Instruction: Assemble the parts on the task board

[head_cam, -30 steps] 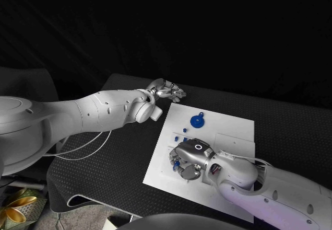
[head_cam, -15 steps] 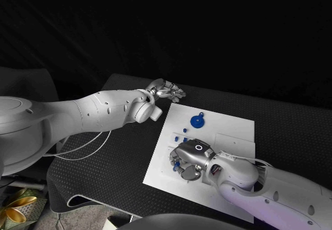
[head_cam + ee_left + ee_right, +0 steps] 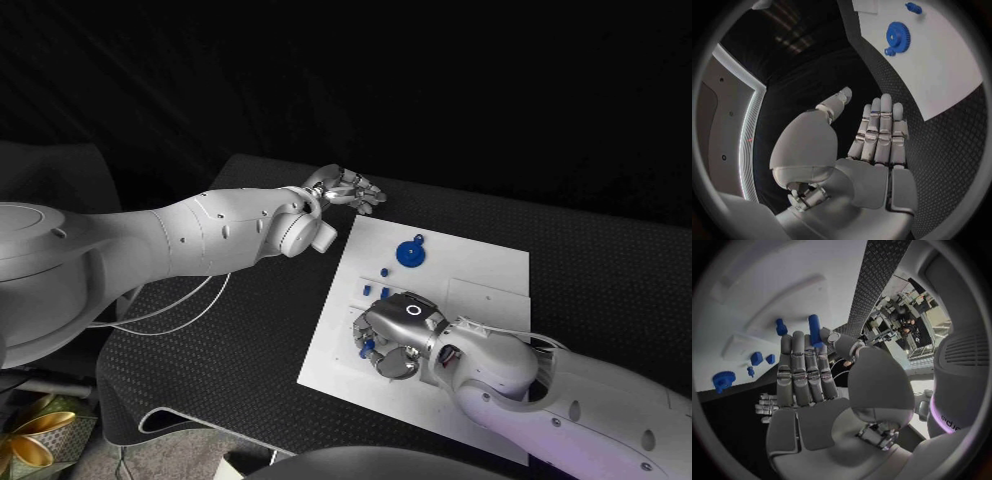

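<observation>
The white task board (image 3: 476,275) lies in the middle of the table. A blue gear (image 3: 411,253) (image 3: 897,35) sits at its far end, with small blue pieces (image 3: 375,290) (image 3: 756,358) below it. My right hand (image 3: 392,335) rests over the board's left part. Its thumb and a finger pinch an upright blue peg (image 3: 814,329) (image 3: 366,348), and another small blue piece (image 3: 781,327) stands beside the peg. My left hand (image 3: 346,188) (image 3: 873,145) hovers past the board's far left corner with its fingers straight and nothing in it.
Black textured table (image 3: 216,330) surrounds the board. A raised white panel (image 3: 488,297) lies on the board right of my right hand. The table's left edge (image 3: 130,310) runs under my left arm.
My right hand has stayed over the board's left part, still on the peg. The left hand has not moved.
</observation>
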